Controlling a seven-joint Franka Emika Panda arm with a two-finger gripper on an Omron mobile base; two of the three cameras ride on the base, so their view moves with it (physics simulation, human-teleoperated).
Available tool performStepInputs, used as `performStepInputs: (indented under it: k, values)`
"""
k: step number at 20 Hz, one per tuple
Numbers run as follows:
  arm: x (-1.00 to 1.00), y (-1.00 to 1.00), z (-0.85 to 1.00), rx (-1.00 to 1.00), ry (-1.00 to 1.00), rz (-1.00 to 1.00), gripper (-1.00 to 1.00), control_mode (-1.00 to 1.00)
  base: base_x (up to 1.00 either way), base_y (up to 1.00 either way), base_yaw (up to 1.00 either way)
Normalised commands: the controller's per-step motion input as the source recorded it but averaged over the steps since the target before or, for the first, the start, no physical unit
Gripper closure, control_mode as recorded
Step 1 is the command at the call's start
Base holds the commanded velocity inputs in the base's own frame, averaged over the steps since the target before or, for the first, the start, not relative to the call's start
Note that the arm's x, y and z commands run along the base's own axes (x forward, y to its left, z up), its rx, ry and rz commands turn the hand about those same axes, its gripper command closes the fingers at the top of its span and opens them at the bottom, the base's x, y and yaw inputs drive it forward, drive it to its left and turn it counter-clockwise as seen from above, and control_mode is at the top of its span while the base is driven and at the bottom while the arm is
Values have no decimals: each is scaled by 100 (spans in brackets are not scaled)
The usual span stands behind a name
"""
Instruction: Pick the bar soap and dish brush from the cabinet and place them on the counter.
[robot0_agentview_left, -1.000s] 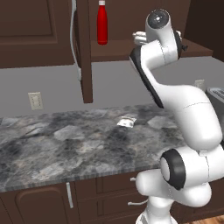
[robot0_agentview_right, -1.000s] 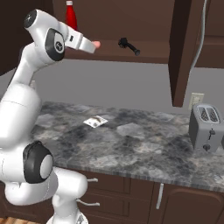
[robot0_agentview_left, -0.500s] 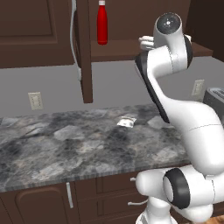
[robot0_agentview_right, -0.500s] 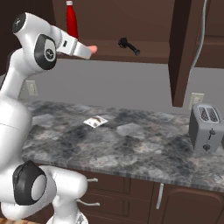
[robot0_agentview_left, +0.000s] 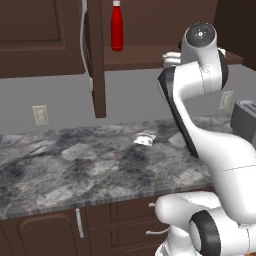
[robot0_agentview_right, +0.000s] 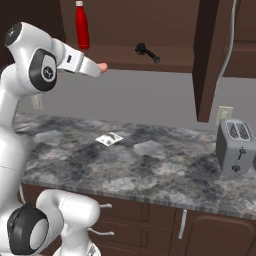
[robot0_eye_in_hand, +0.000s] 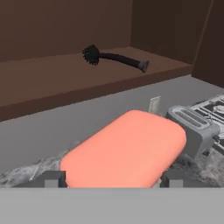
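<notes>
A white robot arm stands before a grey-and-black marbled counter (robot0_agentview_right: 150, 165) in a rendered kitchen, with a dark brown cabinet (robot0_agentview_right: 207, 55) hanging open above it. The arm is raised to the height of the cabinet's shelf, and its gripper (robot0_eye_in_hand: 114, 177) is clamped on the bar soap (robot0_eye_in_hand: 127, 151), a salmon-pink bar with rounded corners that sits crosswise between the two small dark finger tips, one at each short end (the jaws stand wide because the bar itself is wide). From the right base camera the soap (robot0_agentview_right: 102, 66) shows as a small pink tip at the end of the hand, in the air just in front of the shelf edge and well above the counter. The dish brush (robot0_agentview_right: 147, 51) lies on its side on the cabinet shelf, black, with its round bristled head toward the left and its thin handle pointing right; in the hand view it (robot0_eye_in_hand: 114, 58) lies beyond the soap. A tall red bottle (robot0_agentview_left: 116, 26) stands upright farther left on the same shelf. On the counter lie a small whitish packet (robot0_agentview_right: 109, 139) and, to the right by a wall outlet, a grey toaster (robot0_agentview_right: 236, 145).
</notes>
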Motion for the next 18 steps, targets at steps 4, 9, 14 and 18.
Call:
performStepInputs:
  k: [4, 9, 14, 18]
  values:
    - [-38, 0, -31, -2, 9, 5, 100, -100, 0, 0, 0]
    - [-31, 0, -37, -2, 9, 6, 100, -100, 0, 0, 0]
    - [-15, 3, -43, -2, 7, 7, 100, -100, 0, 0, 0]
    - [-12, 6, -48, -3, 6, 7, 100, -100, 0, 0, 0]
